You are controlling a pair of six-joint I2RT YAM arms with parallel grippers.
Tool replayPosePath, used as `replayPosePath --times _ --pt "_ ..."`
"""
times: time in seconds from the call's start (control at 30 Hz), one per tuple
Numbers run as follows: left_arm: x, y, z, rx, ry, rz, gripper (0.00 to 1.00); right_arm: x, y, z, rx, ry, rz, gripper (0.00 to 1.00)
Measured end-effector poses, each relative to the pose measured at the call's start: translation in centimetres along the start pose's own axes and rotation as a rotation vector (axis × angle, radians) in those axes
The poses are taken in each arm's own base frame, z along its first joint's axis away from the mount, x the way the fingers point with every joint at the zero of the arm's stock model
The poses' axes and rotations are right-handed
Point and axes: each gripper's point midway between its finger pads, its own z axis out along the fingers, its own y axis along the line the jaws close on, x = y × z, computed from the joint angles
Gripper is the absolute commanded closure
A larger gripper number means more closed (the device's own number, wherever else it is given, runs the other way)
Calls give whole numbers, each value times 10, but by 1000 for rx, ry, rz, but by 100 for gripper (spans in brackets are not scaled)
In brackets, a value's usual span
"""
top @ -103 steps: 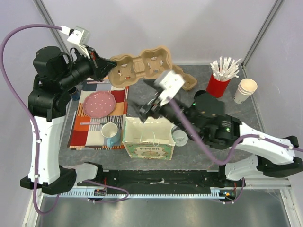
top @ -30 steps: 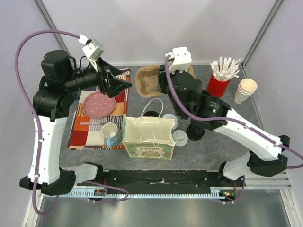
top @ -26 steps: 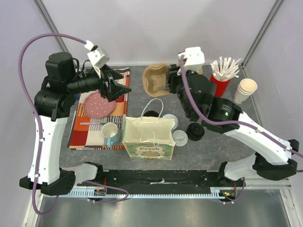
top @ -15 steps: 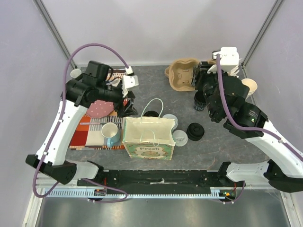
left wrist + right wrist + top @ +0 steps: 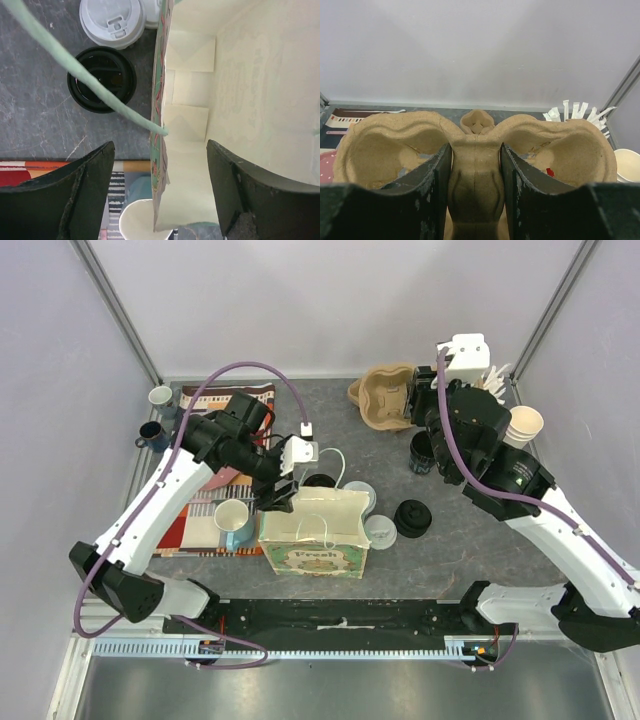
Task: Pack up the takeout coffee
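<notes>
Here, the left end effector [image 5: 160, 192] is hanging wide, straddling the paper bag's [image 5: 240, 100] far wall. The right end effector [image 5: 476, 167] is clamping the pulp cup carrier's [image 5: 380, 150] middle ridge. Two lidded takeout coffee cups [image 5: 381, 530] are standing on the desk [image 5: 480, 550] just beside the bag.

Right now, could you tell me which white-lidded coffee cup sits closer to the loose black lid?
The front coffee cup, at the paper bag's right side, next to the black lid; the other cup stands farther back.
</notes>
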Motion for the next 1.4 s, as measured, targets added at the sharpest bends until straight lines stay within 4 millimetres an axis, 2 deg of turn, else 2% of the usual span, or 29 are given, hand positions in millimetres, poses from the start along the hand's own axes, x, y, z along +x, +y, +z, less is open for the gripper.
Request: replayPosePath --times 0.07,0.1,0.17,0.2,0.23,0.27,0.47,0.63,0.8,1.0,1.2,1.4 --pt "6 0 5 -1 26 4 45 2 0 2 -7 4 2 80" --pt "7 -1 8 1 34 11 60 2 1 2 -13 7 4 81" --pt "9 -3 12 7 46 22 74 4 2 4 -23 11 9 81" --pt "9 -4 13 14 48 29 86 5 3 4 -28 13 10 81" --pt "9 -5 14 18 48 30 94 5 3 4 -33 15 12 81" --pt "9 -7 14 23 46 36 98 6 4 4 -36 16 13 81" --pt "4 -26 4 68 11 58 98 7 7 4 -54 24 27 82" --pt "-6 -45 -8 90 -51 75 98 9 8 4 -62 29 27 83" --pt "-38 -56 -37 55 -149 69 98 12 11 5 -71 39 21 84" --pt "-80 -68 -86 -51 -288 30 98 14 10 5 -66 45 12 85" --pt "-90 -53 -130 -249 -373 -87 98 5 -1 3 -22 30 -6 85" --pt "-89 -25 -164 -468 -418 -207 98 -20 -16 -1 30 -16 -24 85"
